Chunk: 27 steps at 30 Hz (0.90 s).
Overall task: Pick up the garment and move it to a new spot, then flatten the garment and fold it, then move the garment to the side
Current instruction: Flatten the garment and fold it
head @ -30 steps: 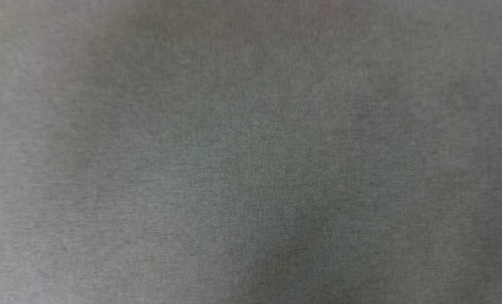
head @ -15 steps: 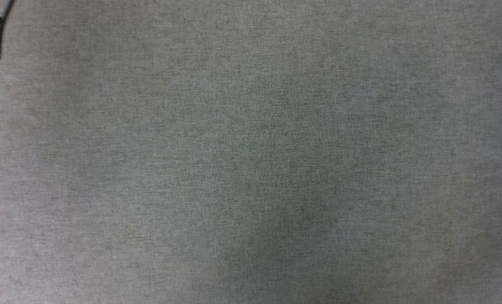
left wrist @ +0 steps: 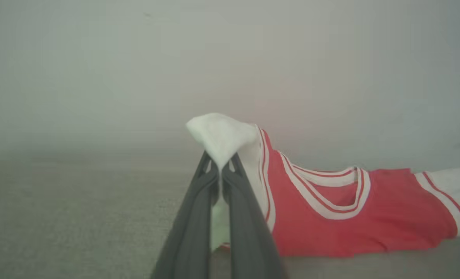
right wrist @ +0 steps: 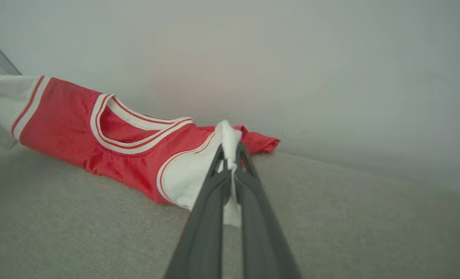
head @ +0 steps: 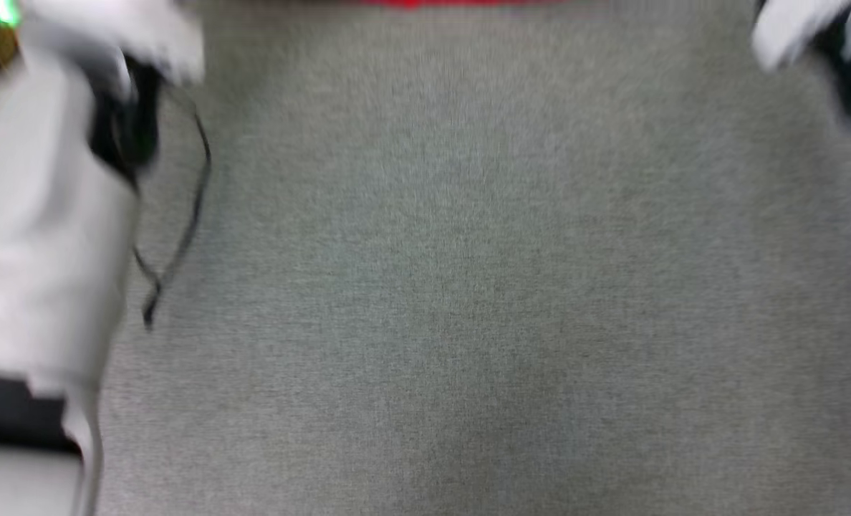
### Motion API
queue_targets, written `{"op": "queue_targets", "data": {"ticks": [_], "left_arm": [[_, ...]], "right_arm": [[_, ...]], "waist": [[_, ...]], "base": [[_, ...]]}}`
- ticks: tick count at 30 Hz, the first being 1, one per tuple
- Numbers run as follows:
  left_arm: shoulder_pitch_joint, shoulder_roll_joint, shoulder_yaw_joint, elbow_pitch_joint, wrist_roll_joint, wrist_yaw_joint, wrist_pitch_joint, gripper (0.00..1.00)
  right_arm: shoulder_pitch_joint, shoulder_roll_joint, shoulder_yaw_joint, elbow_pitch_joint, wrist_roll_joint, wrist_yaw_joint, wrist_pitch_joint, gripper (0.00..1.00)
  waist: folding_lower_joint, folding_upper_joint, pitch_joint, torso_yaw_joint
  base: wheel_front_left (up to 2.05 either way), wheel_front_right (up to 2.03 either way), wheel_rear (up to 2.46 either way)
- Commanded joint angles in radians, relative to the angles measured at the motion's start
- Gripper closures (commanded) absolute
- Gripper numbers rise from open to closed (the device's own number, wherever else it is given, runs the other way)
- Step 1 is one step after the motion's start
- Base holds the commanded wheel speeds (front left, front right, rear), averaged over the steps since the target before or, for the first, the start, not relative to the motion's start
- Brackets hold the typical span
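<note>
- Pinching one white sleeve each: my left gripper [left wrist: 221, 164] and right gripper [right wrist: 230, 154] are both closed tight on the garment [left wrist: 330, 224].
- Risk, imo: each grip holds just a small fold, so a sharp or uneven pull btwn arms could slip a sleeve free or skew the spread.
- Head cam is blurred, so I'd catch a slip late.
- Garment is held stretched left to right above the grey surface [right wrist: 350, 217], far side, near a pale wall [left wrist: 98, 77]; red body, striped neck trim, some rumpling.
</note>
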Motion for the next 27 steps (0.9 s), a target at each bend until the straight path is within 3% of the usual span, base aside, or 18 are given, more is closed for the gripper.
{"op": "queue_targets", "data": {"ticks": [1, 9, 17, 27], "left_arm": [[0.085, 0.002, 0.004, -0.004, -0.011, -0.005, -0.019, 1.0], [0.493, 0.021, 0.045, -0.136, -0.053, 0.023, -0.058, 1.0], [0.888, 0.05, 0.095, -0.388, -0.075, 0.134, -0.063, 1.0], [1.263, 0.09, 0.08, -0.665, -0.077, 0.276, 0.013, 1.0]], "right_arm": [[0.085, -0.017, 0.007, -0.023, 0.016, -0.001, -0.02, 1.0], [0.453, -0.063, -0.01, -0.157, 0.066, -0.001, -0.044, 1.0], [0.804, -0.093, -0.124, -0.327, 0.038, -0.001, 0.016, 1.0], [1.264, 0.008, -0.372, -0.533, -0.046, -0.001, 0.175, 1.0]], "waist": [[-0.0001, 0.0, -0.088, 0.0], [-0.0001, 0.0, -0.244, -0.021], [-0.0001, 0.0, -0.363, -0.024], [-0.0001, 0.0, -0.466, -0.019]], "base": [[0.0, 0.0, 0.0], [0.0, 0.0, 0.0], [0.0, 0.0, 0.0], [0.0, 0.0, 0.0]]}}
